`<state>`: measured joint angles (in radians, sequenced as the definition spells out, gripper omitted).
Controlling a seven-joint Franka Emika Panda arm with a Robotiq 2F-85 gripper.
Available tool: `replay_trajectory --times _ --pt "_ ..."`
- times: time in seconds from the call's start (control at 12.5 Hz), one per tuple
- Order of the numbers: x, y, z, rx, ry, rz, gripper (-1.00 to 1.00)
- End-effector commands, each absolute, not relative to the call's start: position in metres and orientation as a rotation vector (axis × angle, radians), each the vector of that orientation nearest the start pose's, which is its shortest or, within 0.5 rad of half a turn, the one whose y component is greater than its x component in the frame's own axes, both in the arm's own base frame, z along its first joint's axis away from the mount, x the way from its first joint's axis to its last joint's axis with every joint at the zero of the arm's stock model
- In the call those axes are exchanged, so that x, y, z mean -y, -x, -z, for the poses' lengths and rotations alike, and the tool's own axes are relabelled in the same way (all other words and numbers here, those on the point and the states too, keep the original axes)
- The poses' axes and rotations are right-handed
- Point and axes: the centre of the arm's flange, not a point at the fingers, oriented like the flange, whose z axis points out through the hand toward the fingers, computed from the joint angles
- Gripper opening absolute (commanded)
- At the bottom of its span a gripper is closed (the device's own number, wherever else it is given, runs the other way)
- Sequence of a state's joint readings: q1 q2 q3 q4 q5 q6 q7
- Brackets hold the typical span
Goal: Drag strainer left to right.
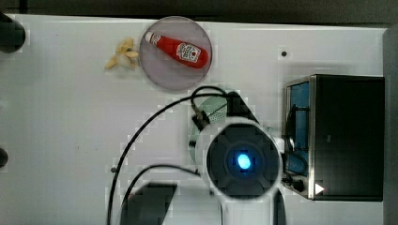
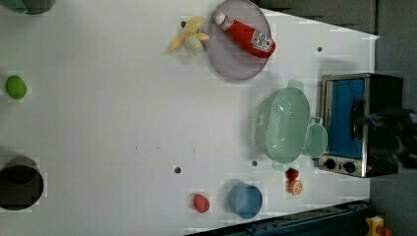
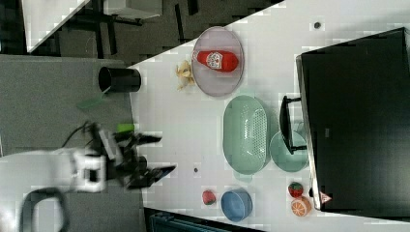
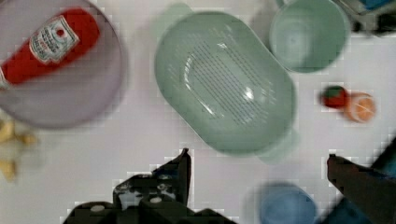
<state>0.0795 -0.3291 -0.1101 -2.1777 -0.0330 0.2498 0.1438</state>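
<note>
The strainer (image 2: 282,125) is a pale green oblong basket with a perforated centre, lying on the white table next to the toaster oven (image 2: 354,123). It also appears as the strainer (image 3: 246,134) in the right view and the strainer (image 4: 224,81) in the wrist view, and a sliver of the strainer (image 1: 213,110) peeks out under the arm in the top view. My gripper (image 3: 167,153) hangs open well off to the right view's left of the basket, touching nothing. In the wrist view the gripper (image 4: 259,163) holds nothing; the strainer's small end handle lies beyond its fingers.
A round mint-green mug (image 2: 314,140) touches the strainer on the oven side. A grey plate (image 2: 231,61) holds a ketchup bottle (image 2: 246,34), with a banana peel (image 2: 189,35) beside it. A blue bowl (image 2: 245,200), a strawberry (image 2: 292,173) and an orange half (image 2: 295,187) lie near the strainer.
</note>
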Motion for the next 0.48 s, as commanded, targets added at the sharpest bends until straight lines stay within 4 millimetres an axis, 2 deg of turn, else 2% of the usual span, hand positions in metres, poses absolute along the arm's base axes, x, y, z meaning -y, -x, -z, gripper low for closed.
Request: replay_trajectory --times 0.08,0.24,0.48 --pt "0.03 -0.448 -0.55 -1.34 2.829 -0.091 1.0" --pt "0.029 -0.438 -0.561 -1.347 2.868 -0.203 1.0" --pt "0.028 -0.437 -0.565 -1.347 2.882 -0.223 1.0"
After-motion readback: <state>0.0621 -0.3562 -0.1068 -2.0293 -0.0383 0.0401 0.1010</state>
